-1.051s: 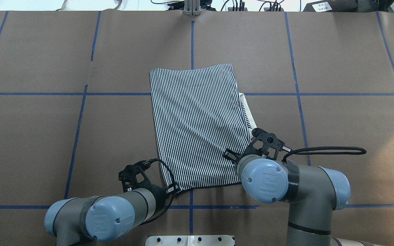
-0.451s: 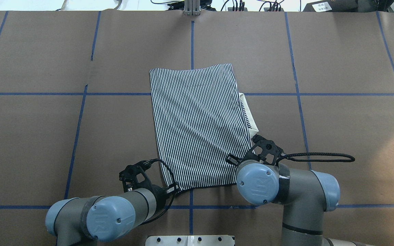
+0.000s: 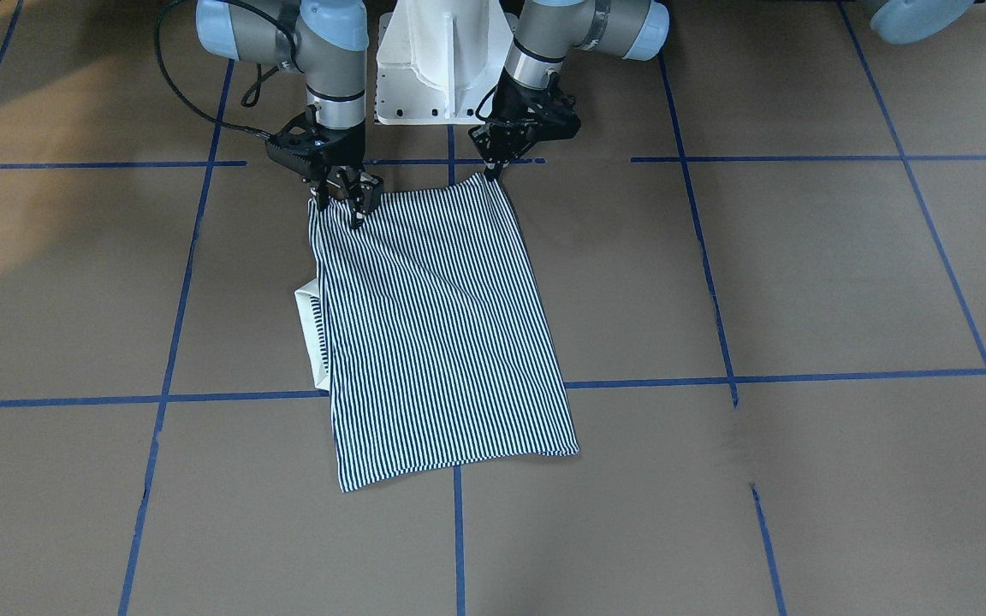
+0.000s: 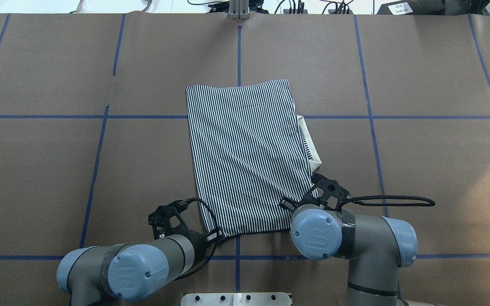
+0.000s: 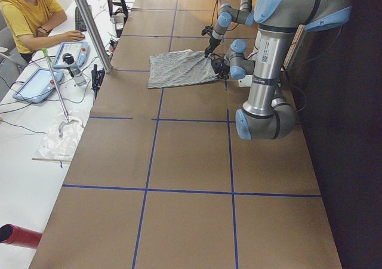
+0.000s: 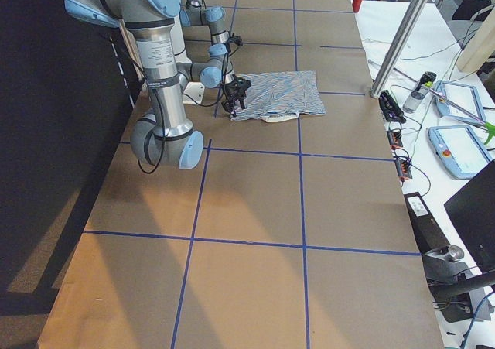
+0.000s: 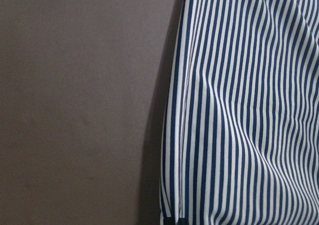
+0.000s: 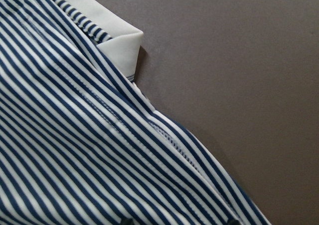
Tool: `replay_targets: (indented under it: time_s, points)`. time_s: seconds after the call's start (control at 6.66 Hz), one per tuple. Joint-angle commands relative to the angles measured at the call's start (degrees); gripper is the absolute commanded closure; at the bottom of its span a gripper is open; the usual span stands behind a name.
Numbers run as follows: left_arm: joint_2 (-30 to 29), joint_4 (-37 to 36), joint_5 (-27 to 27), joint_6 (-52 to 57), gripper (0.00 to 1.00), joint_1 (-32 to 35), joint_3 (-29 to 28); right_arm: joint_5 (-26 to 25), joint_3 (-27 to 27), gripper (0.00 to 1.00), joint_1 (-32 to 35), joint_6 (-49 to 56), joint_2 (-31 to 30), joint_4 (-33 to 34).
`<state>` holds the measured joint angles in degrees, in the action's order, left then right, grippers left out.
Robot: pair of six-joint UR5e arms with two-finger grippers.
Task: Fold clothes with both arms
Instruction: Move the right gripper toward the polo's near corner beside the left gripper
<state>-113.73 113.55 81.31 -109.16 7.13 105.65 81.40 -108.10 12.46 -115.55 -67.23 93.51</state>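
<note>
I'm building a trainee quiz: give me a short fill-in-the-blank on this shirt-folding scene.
The polo shirt has a white ____ poking out on the robot's right side.
The table is marked with ____ tape lines.
The left gripper and right gripper each sit at a near ____ of the shirt.
Missing: collar; blue; corner.

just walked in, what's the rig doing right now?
Both arms are folding the striped polo shirt. It lies flat on the table, already folded into a rectangle, with its white collar poking out on the robot's right side. The left gripper is down at the rectangle's near-left corner and the right gripper at its near-right corner. The left has pinched the fabric; the right is still closing.
</note>
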Motion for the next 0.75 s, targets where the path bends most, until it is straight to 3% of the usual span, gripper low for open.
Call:
replay_targets:
  time_s: [0.0,0.6]
  points:
    - [-0.09,0.0,-0.01,0.0,1.0,-0.01,0.08,-0.19,0.17,1.0,-0.24,-4.22,0.08,-0.09]
    - [-0.09,-0.26,0.17,0.35,1.0,0.07,1.22,-0.37,-0.35,1.0,0.55,-5.13,1.74,-0.09]
